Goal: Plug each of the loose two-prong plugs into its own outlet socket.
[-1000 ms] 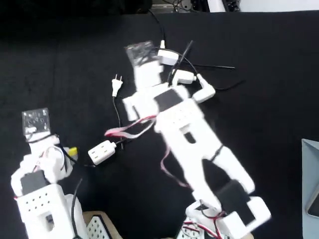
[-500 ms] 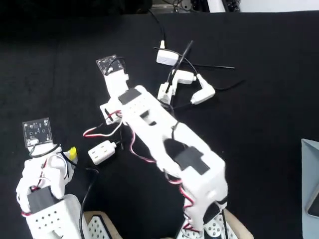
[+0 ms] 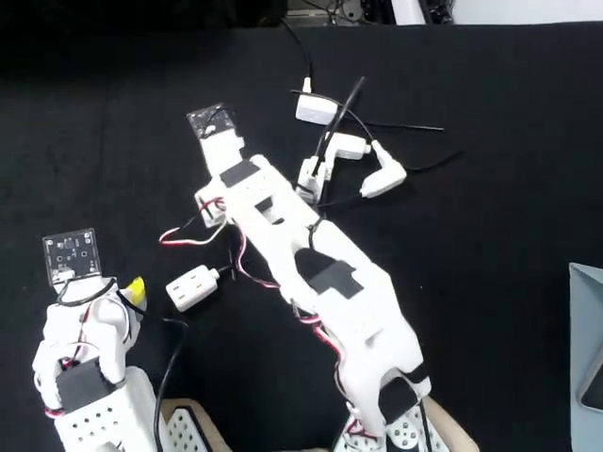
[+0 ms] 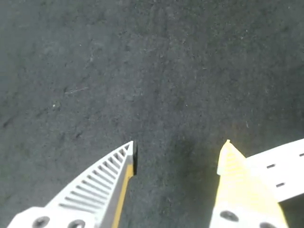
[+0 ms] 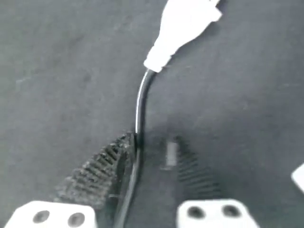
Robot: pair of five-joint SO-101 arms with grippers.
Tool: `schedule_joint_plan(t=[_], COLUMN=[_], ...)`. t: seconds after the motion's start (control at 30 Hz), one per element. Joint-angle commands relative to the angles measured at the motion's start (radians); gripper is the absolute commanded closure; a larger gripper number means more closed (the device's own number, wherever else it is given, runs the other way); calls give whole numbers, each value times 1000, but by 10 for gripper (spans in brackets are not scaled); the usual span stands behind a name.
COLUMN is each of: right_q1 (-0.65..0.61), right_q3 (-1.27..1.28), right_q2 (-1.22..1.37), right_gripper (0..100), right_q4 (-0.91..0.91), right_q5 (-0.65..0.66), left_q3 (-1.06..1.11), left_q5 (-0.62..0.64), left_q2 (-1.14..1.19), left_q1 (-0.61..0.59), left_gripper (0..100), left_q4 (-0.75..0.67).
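Between the spread fingers of the right gripper [image 5: 151, 142] runs a thin black cord [image 5: 141, 99]. It lies against one finger while the other stands apart from it, so nothing is pinched yet. Just beyond the fingertips the cord ends in a small white two-prong plug [image 5: 183, 26], lying flat on the black cloth-covered table [image 3: 490, 282].

From where I stand, the right arm [image 3: 320, 273] stretches from the near edge out to the far left of centre, with its wrist over that plug. Nearer, to the left of the arm, a white outlet block [image 3: 193, 287] sits on its own black lead. At the far centre lies a tangle of white adapters and cables [image 3: 349, 146]. The left gripper [image 4: 179, 142] hangs at the near left over bare cloth, its fingers wide apart and holding nothing.

I'd judge the plug light, hard-shelled and rather smooth. The cord looks limp and would likely drag or twist it. The moulded body behind the prongs looks the better place to hold, since a grip on the cord would let the plug swing.
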Motion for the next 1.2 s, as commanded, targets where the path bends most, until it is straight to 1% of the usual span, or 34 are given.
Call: schedule_joint_plan(t=[0.0,0.13,0.23,0.37,0.47,0.53,0.67,0.83,1.0,1.03,1.17], right_q1=[-8,35,77,126,143,144,143,140,137,137,155], right_q3=[-62,-105,-193,-303,-374,-433,-579,-839,-1089,-1116,-1118], right_q2=[28,28,33,31,27,27,27,27,35,35,13], right_gripper=[988,987,987,987,987,987,987,987,987,987,987], right_q4=[0,-6,-9,-54,-44,26,247,563,798,829,832], right_q5=[3,54,80,84,80,78,78,83,84,84,83], left_q3=[-5,-4,-4,-2,-2,-2,-2,-2,-2,-2,-2], left_q5=[5,5,5,5,5,5,5,5,3,3,3], left_q2=[-6,-6,-6,-6,-6,-6,-6,-6,-6,-6,-6], left_q1=[-10,-10,-10,-10,-10,-10,-10,-10,-10,-10,-10], left_gripper=[718,718,718,718,718,718,718,718,718,718,718], left_q4=[3,3,3,3,3,3,3,3,3,3,3])
